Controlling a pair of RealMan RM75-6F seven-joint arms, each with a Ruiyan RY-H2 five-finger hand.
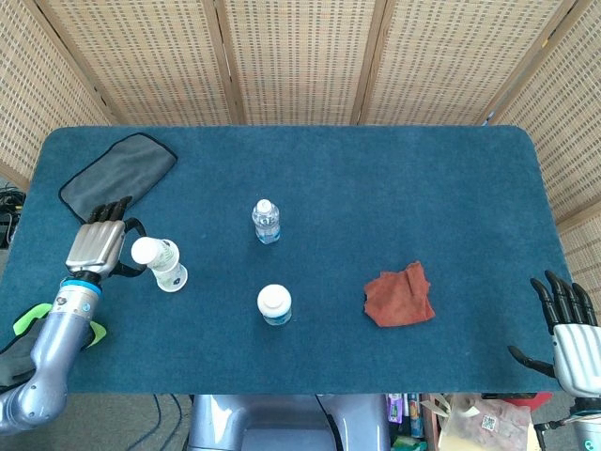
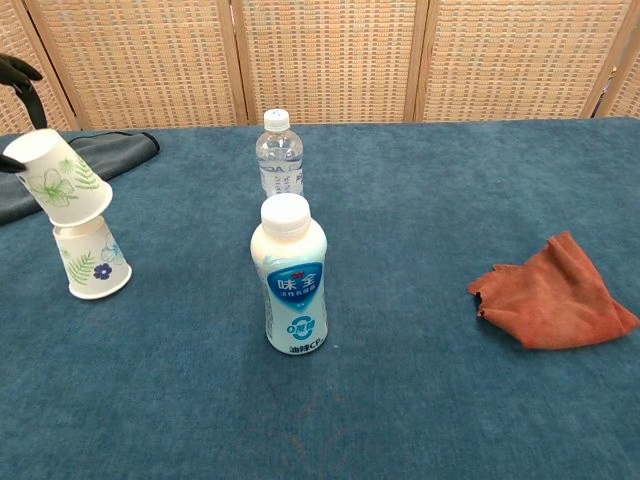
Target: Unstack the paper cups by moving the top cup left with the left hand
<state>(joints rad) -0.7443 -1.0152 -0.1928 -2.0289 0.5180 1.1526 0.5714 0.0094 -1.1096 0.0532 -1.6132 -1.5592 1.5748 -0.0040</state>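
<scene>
Two upside-down paper cups are at the table's left. The top cup (image 1: 148, 251) (image 2: 56, 178), with green flower print, hangs tilted in the air just above the bottom cup (image 1: 173, 278) (image 2: 92, 264), which stands on the blue table (image 1: 376, 188). Whether their rims still touch I cannot tell. My left hand (image 1: 94, 247) grips the top cup from its left side; in the chest view only its dark fingertips (image 2: 16, 72) show at the left edge. My right hand (image 1: 566, 319) hangs over the table's front right corner, fingers spread, holding nothing.
A clear water bottle (image 1: 266, 221) (image 2: 279, 152) and a white milk bottle (image 1: 274, 303) (image 2: 293, 275) stand mid-table. A red cloth (image 1: 399, 296) (image 2: 550, 293) lies to the right. A grey cloth (image 1: 117, 178) (image 2: 90, 160) lies at the back left.
</scene>
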